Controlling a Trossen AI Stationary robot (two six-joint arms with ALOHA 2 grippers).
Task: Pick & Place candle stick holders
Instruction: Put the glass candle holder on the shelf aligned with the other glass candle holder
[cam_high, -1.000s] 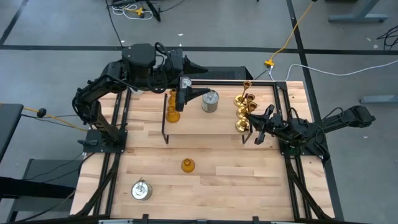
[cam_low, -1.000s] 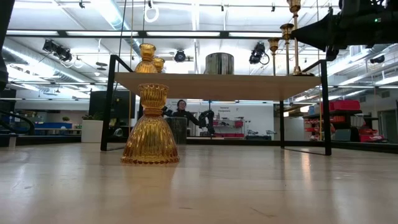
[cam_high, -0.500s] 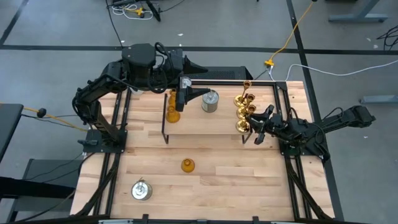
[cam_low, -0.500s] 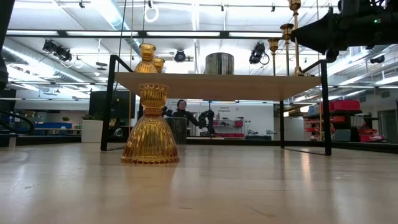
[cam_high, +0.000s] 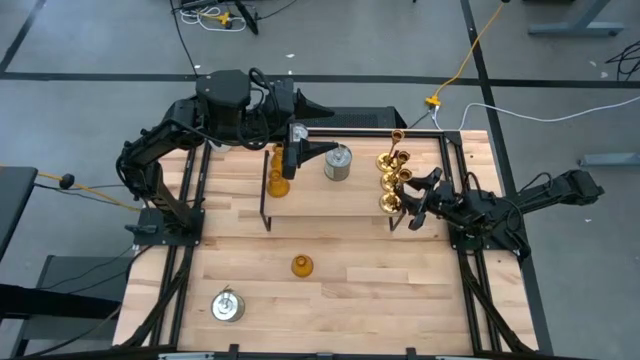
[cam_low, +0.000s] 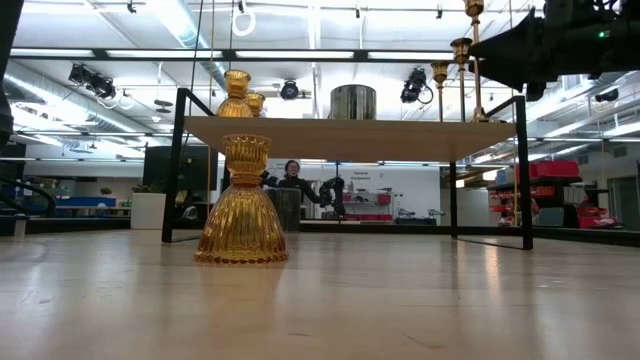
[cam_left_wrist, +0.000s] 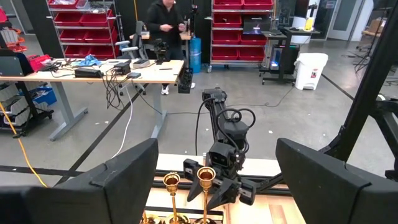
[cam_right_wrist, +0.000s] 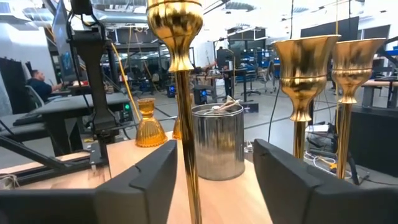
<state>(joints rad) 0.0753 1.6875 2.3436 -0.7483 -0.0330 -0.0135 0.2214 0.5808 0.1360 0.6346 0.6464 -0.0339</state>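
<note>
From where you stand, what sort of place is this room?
Most likely a robotics lab or workshop: red parts bins on shelving, a cluttered workbench trailing cables, and another robot arm mounted at the table.

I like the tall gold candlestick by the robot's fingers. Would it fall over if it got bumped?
Probably. The gold candlestick is tall and thin with a wide cup on top, so it looks tippy. It looks like shiny metal, so likely stiff and slippery. The right gripper stands open around its stem, with two more close by.
</note>
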